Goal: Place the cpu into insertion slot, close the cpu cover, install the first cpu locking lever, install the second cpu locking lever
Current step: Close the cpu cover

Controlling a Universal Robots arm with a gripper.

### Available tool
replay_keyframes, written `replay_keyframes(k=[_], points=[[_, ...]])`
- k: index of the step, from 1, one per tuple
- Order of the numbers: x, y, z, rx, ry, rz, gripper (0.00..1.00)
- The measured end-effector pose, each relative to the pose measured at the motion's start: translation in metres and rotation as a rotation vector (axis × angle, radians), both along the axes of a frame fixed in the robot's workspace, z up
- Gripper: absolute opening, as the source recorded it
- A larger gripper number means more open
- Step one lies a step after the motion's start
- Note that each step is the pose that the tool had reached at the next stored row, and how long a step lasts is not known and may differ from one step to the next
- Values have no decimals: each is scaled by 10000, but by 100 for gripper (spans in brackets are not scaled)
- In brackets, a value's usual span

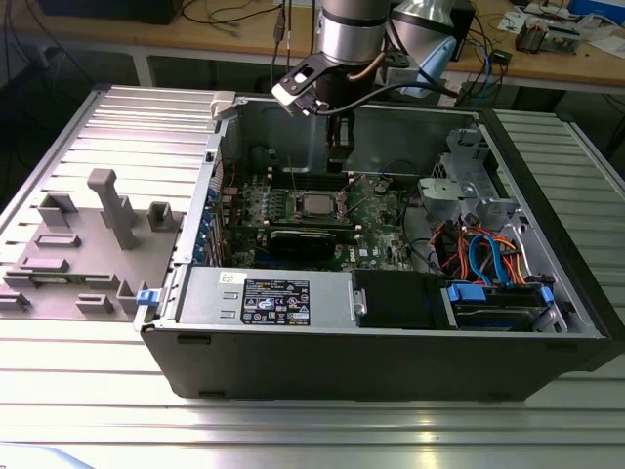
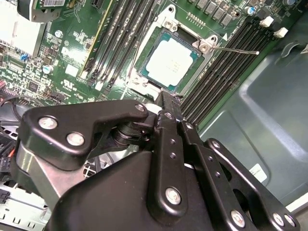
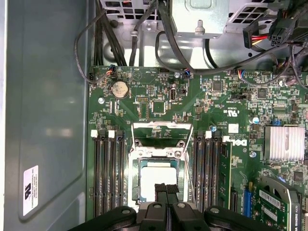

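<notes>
Hovering clenched and empty over the seated cpu [image 3: 151, 174], the tool [image 3: 166, 187] is flanked by memory slots [image 3: 107, 173], cpu cover [image 3: 162, 126] raised.

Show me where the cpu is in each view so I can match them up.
Exterior view: cpu in the socket mid-motherboard, inside the open case, near the gripper.
Second wrist view: cpu in the socket, just beyond the gripper.
First wrist view: cpu in the socket, partly behind the gripper.
Shared landmark: the black memory slots beside the socket.
</notes>
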State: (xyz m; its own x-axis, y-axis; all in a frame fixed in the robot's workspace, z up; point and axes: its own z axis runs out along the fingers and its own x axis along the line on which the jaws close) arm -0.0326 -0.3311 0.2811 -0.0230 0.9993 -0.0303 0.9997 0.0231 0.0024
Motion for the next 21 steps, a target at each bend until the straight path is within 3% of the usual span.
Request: replay_keyframes(k=[21], points=[[29, 0, 0, -1, 0, 1, 11]])
